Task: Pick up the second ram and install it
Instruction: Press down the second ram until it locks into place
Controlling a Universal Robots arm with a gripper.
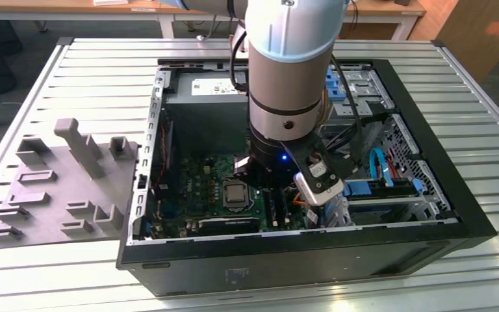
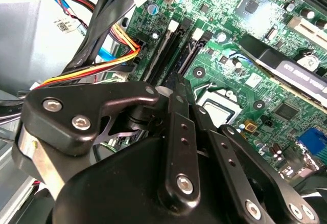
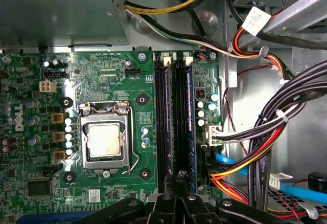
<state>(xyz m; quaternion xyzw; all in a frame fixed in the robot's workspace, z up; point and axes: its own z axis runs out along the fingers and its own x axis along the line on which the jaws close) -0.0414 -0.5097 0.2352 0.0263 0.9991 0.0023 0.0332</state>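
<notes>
One open computer case (image 1: 423,227) lies on one slatted surface (image 1: 102,71), with one grey moulded fixture tray (image 1: 59,188) at the case's nine o'clock in the exterior view. Inside sits one green motherboard (image 3: 102,65) carrying one processor (image 3: 103,140) in its socket and four parallel memory slots (image 3: 176,121), the slots at the processor's three o'clock in the first wrist view. One robot arm (image 1: 288,58) reaches into the case.

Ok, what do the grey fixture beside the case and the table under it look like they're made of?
The fixture looks like matte grey plastic, possibly printed: dull, uniform, blocky posts and pockets, though that is uncertain. The table looks like bare metal, likely aluminium: silvery slats with soft reflections.
</notes>
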